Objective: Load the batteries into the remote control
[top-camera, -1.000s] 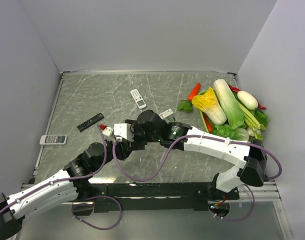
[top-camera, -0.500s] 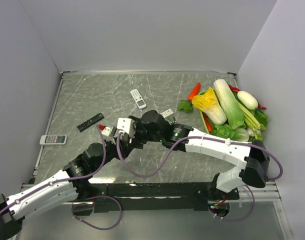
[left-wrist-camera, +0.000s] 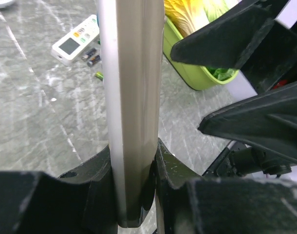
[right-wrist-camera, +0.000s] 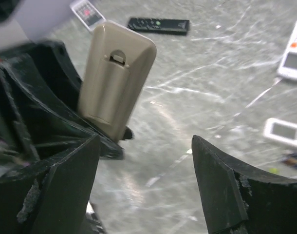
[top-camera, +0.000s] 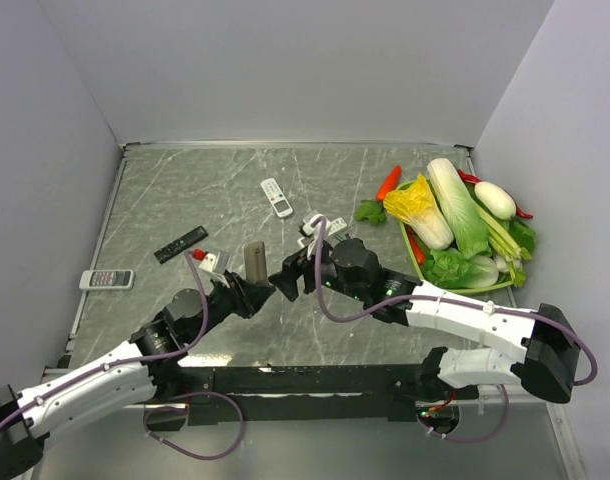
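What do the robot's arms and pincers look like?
The left arm and right arm have smooth white shells with chunky black round joints. A thin purple cable loops along each. The left pincer and right pincer are black, each with two wedge-shaped fingers, scuffed pale at the edges.
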You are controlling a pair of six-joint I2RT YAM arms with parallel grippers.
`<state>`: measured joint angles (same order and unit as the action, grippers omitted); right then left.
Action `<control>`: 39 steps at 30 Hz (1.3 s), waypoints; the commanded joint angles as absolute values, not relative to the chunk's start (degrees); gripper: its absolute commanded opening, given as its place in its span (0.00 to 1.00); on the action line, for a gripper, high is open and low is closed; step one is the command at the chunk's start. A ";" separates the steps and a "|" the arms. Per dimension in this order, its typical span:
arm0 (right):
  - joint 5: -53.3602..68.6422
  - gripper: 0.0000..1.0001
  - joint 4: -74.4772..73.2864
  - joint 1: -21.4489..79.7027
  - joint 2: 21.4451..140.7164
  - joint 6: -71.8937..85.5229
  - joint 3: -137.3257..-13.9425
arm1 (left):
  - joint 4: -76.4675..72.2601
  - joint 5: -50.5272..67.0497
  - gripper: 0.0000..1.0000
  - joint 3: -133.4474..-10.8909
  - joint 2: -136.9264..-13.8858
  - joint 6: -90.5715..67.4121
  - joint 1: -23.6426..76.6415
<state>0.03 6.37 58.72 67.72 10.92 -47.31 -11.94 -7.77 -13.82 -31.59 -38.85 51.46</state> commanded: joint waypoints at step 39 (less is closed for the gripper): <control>19.32 0.00 -14.65 50.54 79.09 -14.74 -56.42 | -5.02 -6.32 0.82 -13.98 -28.76 -50.78 46.43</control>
<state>11.64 -4.82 50.50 76.09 -0.21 -51.90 -12.14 -3.27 -13.30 -32.23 -44.14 50.04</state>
